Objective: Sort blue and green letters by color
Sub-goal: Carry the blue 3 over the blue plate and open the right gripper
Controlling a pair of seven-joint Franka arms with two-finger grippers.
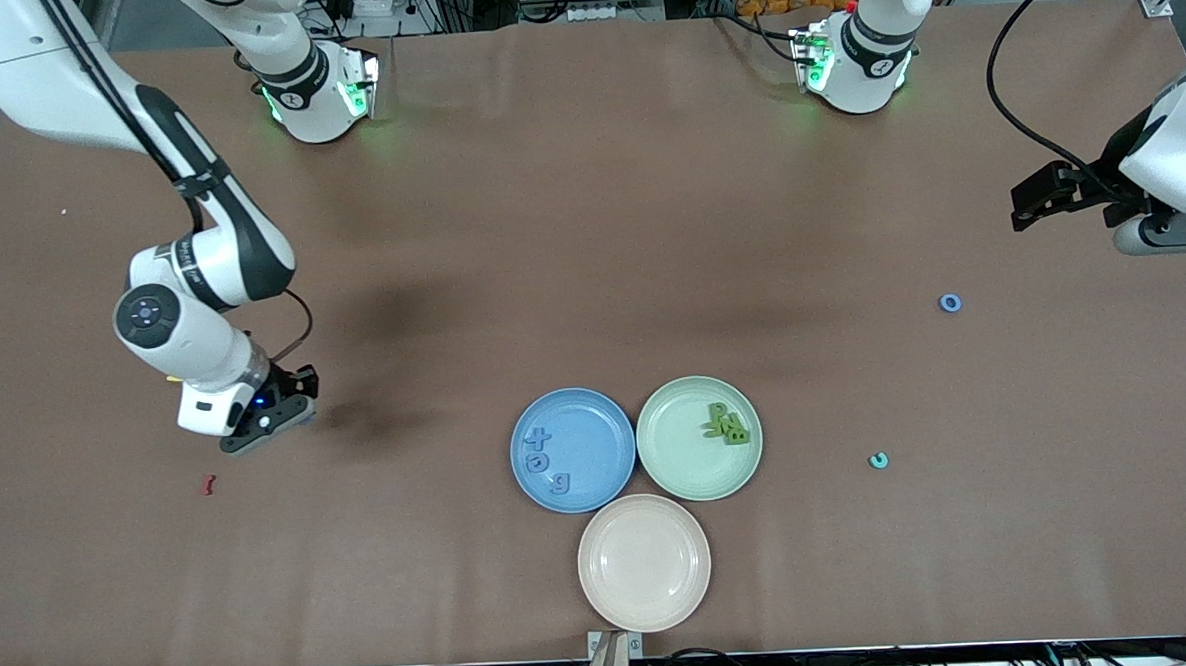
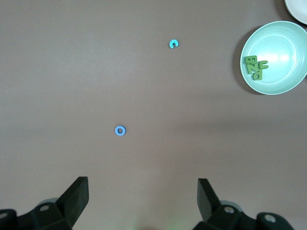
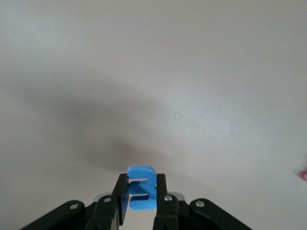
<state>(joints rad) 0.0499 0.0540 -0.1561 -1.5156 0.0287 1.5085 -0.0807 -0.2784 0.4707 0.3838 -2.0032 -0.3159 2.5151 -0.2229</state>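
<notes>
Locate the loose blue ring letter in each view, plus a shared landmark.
Front view: blue ring letter lies on the bare table toward the left arm's end, farther from the camera than the teal letter.
Left wrist view: blue ring letter, ahead of the open left gripper.
Right wrist view: not in it.
Shared landmark: the green plate.

The foam letters are the only readable characters. A blue "O" (image 1: 950, 302) and a teal "C" (image 1: 878, 460) lie on the table (image 1: 588, 223), toward the left arm's end from the green plate (image 1: 699, 437).
</notes>
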